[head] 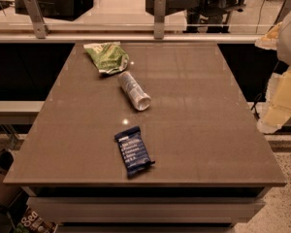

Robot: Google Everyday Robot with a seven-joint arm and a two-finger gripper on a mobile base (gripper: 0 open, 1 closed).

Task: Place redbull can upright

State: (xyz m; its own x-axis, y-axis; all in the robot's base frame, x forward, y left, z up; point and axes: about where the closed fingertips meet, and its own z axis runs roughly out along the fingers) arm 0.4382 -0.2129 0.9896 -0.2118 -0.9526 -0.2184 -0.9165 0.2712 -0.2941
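Observation:
The redbull can (pixel 134 90) lies on its side on the brown table (pixel 199 110), left of the middle, with one shiny end towards the front right. Its far end lies close to the green chip bag (pixel 107 57). My gripper (pixel 270 124) hangs off the table's right edge, at the lower end of the pale arm (pixel 287 89). It is well to the right of the can and touches nothing on the table.
A dark blue snack bar wrapper (pixel 134 151) lies flat near the table's front edge. A glass rail with metal posts (pixel 159 16) runs behind the table's far edge. A bin (pixel 1 171) and a bag (pixel 33 222) sit on the floor at the front left.

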